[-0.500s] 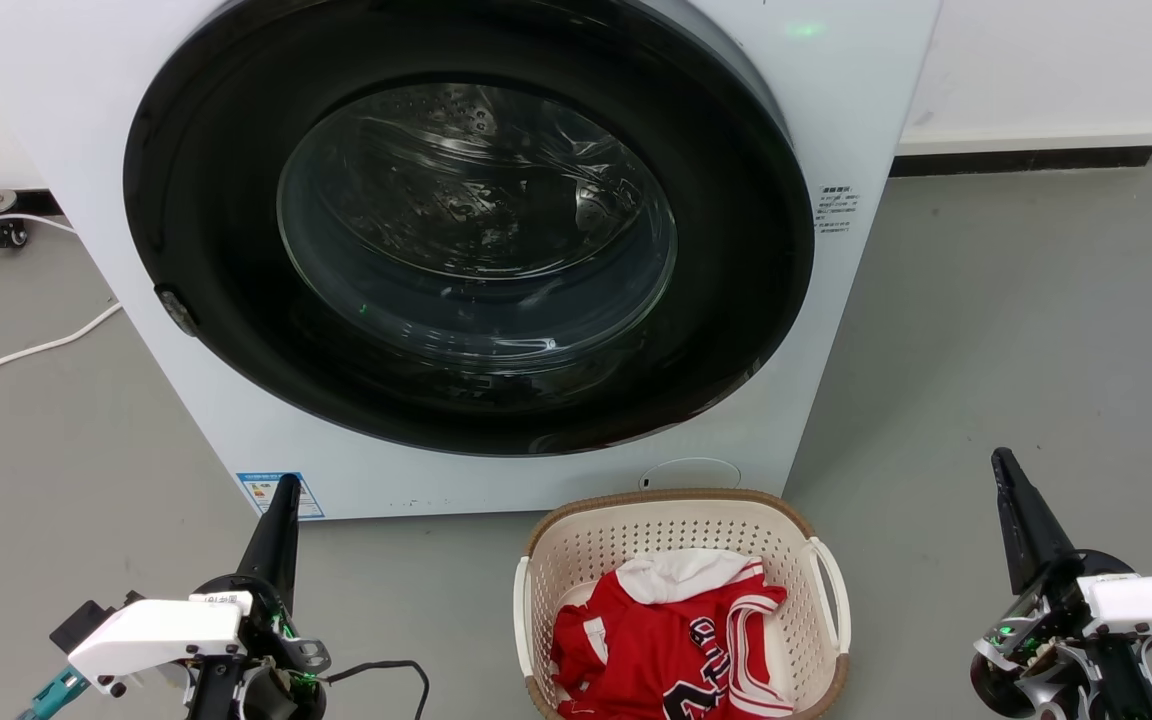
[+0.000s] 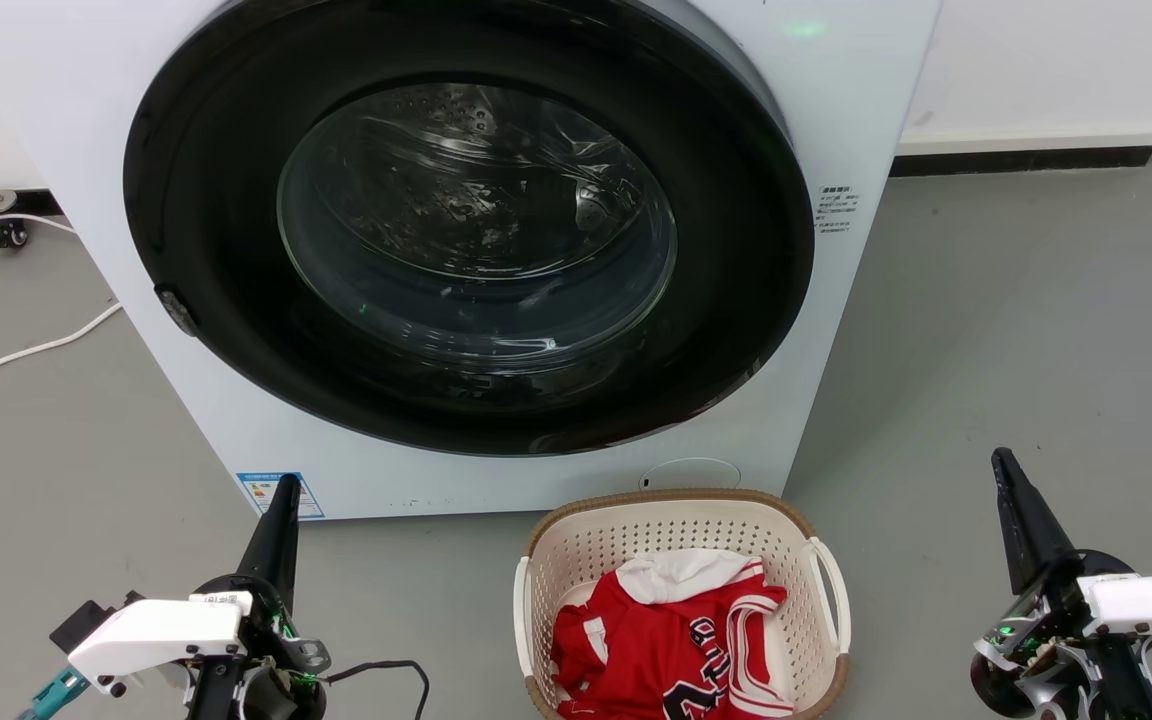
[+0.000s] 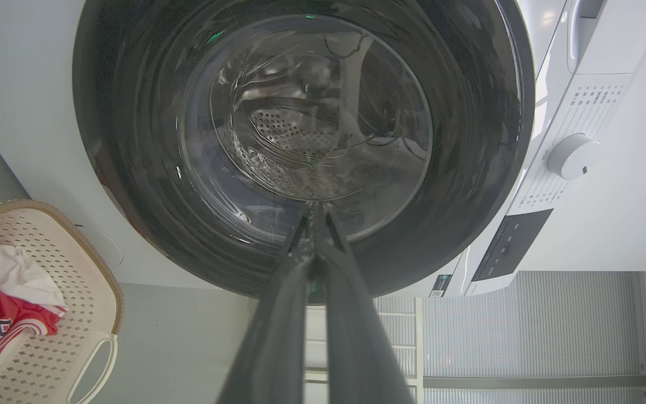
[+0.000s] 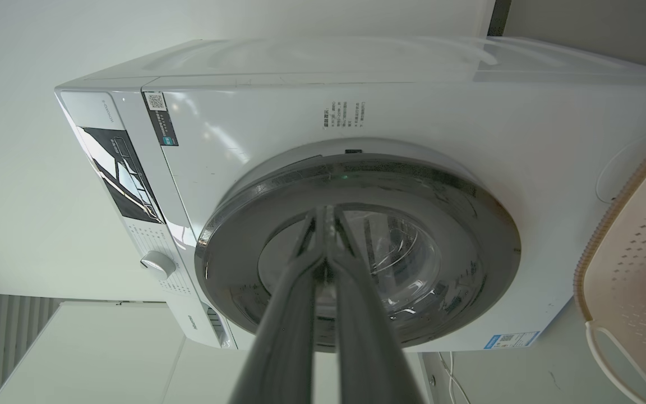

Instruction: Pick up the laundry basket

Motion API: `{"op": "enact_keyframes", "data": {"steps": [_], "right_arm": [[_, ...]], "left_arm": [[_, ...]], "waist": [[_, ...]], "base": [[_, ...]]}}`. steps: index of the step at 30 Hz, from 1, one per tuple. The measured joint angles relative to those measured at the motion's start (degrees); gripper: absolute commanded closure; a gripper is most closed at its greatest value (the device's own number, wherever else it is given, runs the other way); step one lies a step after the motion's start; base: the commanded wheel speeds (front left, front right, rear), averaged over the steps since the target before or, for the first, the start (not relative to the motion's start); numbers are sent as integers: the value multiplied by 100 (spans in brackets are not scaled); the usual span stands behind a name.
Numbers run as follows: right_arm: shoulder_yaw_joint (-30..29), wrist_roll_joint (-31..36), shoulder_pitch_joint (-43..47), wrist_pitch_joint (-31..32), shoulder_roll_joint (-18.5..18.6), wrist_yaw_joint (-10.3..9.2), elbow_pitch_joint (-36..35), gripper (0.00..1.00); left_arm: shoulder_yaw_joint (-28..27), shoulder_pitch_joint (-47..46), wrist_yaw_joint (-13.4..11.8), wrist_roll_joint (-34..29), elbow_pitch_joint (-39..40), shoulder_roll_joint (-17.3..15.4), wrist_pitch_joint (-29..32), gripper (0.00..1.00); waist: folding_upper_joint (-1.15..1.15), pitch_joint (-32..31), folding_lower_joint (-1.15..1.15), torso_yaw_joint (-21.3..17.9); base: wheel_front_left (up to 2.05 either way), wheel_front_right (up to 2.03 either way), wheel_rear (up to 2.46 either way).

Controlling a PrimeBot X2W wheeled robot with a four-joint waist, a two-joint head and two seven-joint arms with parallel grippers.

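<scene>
Left tool (image 2: 288, 484), right tool (image 2: 1000, 457) closed, empty.

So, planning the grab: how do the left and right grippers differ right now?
The left gripper tilts rightward, the right gripper leftward. In the head view the right gripper looks nearer the laundry basket than the left gripper. Both are shut, empty, clear of the basket.

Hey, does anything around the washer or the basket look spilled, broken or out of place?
Nothing stands out. The laundry basket sits upright on the floor before the washer, the red jersey inside it, nothing spilled. The left gripper and right gripper flank it, jaws shut, touching nothing.
</scene>
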State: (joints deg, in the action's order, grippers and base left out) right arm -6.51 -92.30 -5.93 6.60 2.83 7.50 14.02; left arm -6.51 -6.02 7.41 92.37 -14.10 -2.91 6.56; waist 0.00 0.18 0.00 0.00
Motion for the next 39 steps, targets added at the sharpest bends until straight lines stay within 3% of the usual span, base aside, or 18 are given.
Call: {"op": "enact_keyframes", "data": {"steps": [7, 8, 19, 39], "right_arm": [[-1, 0, 0, 0, 0, 0, 0, 100], [0, 0, 0, 0, 0, 0, 0, 0], [52, 294, 249, -174, -15, -2, 168, 0], [165, 2684, 326, -682, -15, -2, -455, 0]], "left_arm": [[0, 0, 0, 0, 0, 0, 0, 100], [0, 0, 0, 0, 0, 0, 0, 0], [45, 241, -9, -216, -113, 34, -181, 0], [237, 261, -304, -2363, 459, 32, -679, 0]], "waist": [[0, 0, 0, 0], [0, 0, 0, 0], [0, 6, 0, 1], [0, 25, 0, 10]], "base": [[0, 0, 0], [0, 0, 0], [0, 0, 0], [0, 0, 0]]}}
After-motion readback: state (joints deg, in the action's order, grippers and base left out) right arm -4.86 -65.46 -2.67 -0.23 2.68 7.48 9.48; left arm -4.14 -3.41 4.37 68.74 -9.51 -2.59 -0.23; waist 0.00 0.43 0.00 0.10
